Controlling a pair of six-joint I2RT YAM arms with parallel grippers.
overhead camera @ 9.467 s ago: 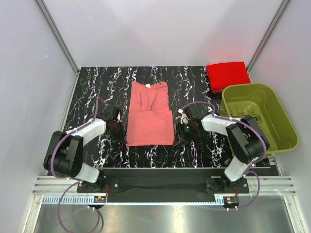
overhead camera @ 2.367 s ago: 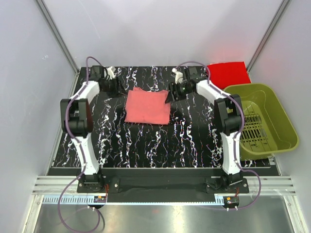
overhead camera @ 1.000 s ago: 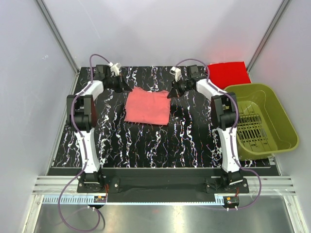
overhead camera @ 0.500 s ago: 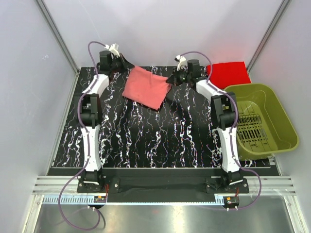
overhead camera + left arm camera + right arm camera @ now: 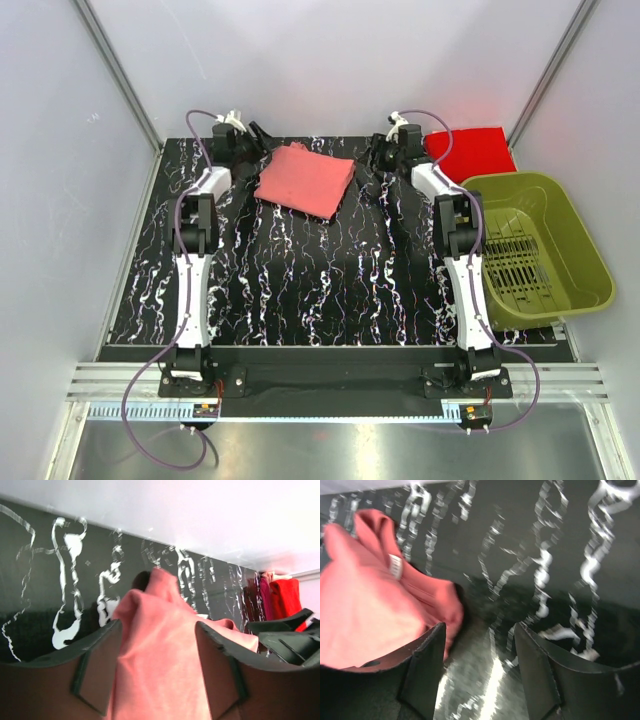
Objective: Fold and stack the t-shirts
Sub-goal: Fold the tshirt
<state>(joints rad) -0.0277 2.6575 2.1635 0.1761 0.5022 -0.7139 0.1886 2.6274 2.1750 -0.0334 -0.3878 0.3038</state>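
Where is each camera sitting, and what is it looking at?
Top external: high behind the robot, looking down on the table, left gripper, right gripper, pink t-shirt, red t-shirt and basket.
Left wrist: rides the left wrist, looking past the open left gripper along the pink t-shirt toward the red t-shirt.
Right wrist: rides the right wrist, looking past the open right gripper at the table, pink t-shirt beside it.
Shared: all three show the pink t-shirt.

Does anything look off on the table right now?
The folded salmon-pink shirt lies skewed to the edges of the table, far back. Its cloth lies just clear of the open jaws of the left gripper, while the right gripper has open jaws over bare table, with the shirt corner beside them.
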